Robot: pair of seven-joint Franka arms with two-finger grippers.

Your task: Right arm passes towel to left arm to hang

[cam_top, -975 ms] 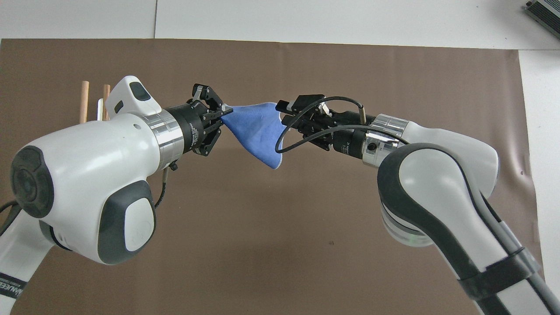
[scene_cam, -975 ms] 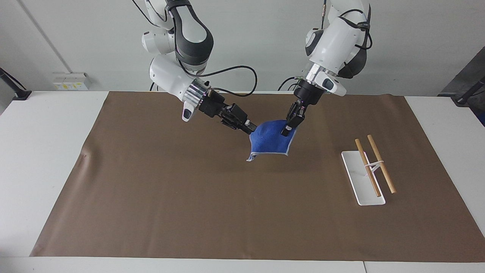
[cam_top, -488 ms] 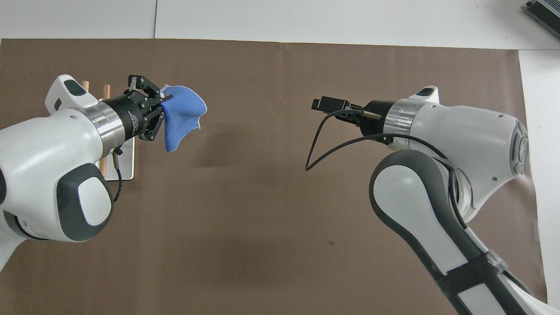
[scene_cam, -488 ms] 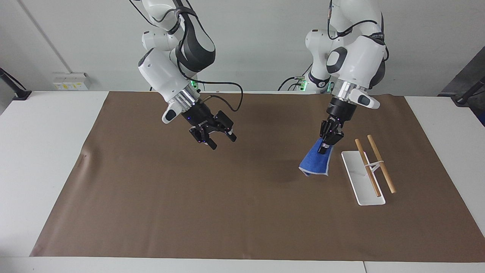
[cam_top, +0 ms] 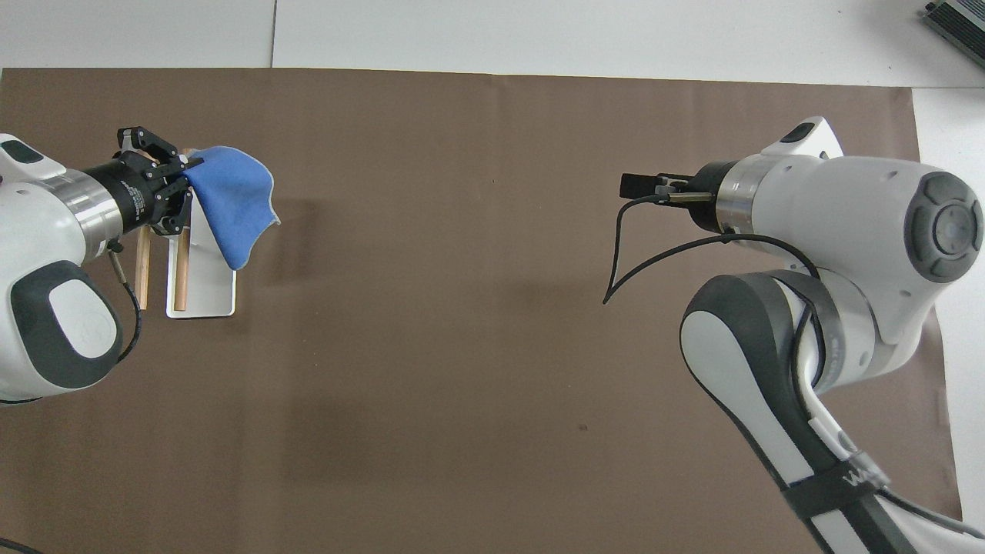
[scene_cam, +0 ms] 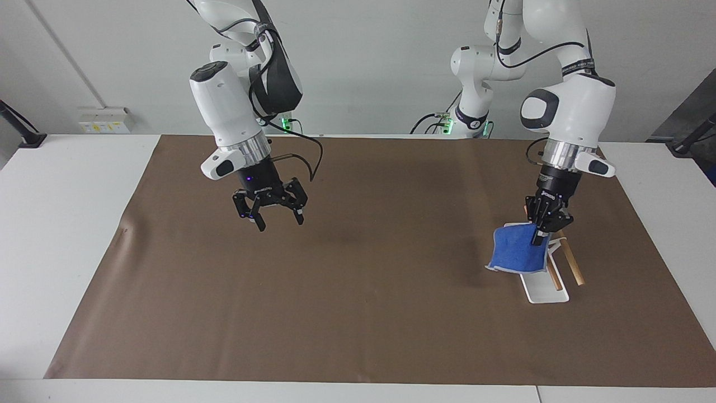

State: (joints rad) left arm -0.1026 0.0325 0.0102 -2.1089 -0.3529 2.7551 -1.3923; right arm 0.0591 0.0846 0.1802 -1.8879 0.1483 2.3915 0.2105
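Since the earlier frames both arms have moved apart: the left arm has carried the towel (scene_cam: 517, 251) from the middle of the brown mat (scene_cam: 358, 313) to the rack at the left arm's end, and the right arm has drawn back toward its own end.

On the white table (scene_cam: 67, 235) the mat covers most of the surface. The right gripper (scene_cam: 271, 215) hangs over the mat with its fingers spread wide and nothing between them. The left gripper (scene_cam: 541, 235) points down with its fingers pinched on one upper corner of the towel; the cloth hangs free below it, over the white base (scene_cam: 545, 295) of the rack and beside the two wooden rods (scene_cam: 571, 263).

In the overhead view the left gripper covers the farther parts of the rods (cam_top: 180, 273) and the towel covers part of the base (cam_top: 212, 292), but whether it touches them I cannot tell. The facing view shows it probably just above the base.

Small white lettering on the left gripper (cam_top: 181, 163) is too small to read.
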